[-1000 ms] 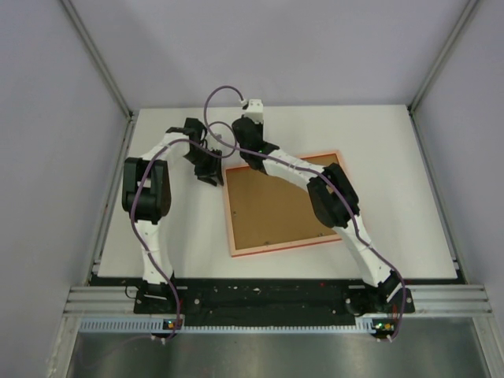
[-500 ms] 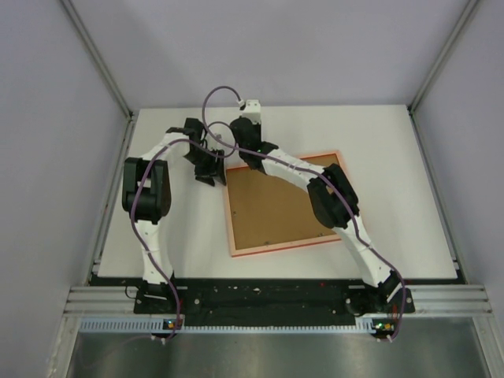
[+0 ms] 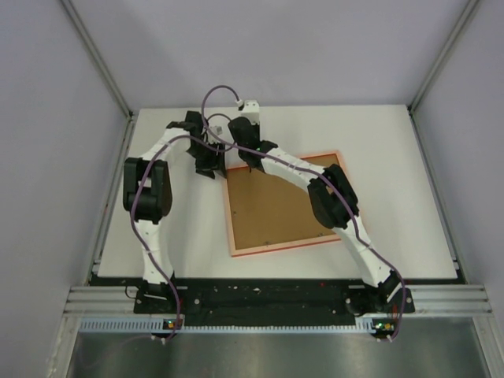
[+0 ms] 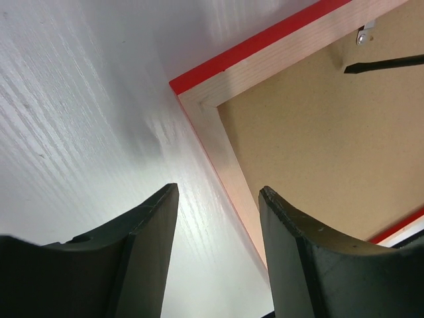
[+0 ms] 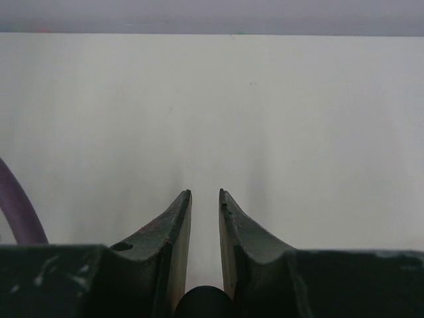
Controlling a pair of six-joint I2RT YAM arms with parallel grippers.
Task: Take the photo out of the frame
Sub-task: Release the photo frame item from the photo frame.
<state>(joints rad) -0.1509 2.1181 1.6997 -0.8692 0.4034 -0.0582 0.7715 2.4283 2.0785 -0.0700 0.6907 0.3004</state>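
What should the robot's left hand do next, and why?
Probably ease the left gripper down and pinch the rim of the frame near its corner. Its jaws are open, one over the table, the other over the frame, which lies face down with the backing board in place, hiding the photo.

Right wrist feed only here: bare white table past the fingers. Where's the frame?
Observer: The frame lies back-up on the table. The right arm reaches across it, and your camera looks beyond it toward the far edge.
Operator: Photo out?
Observer: No photo in sight. The brown backing board fills the frame's opening.
Operator: Other arm?
Observer: The left gripper is open at the frame's far-left corner, one finger above the table, the other above the rim and board. I can't tell if it's touching.
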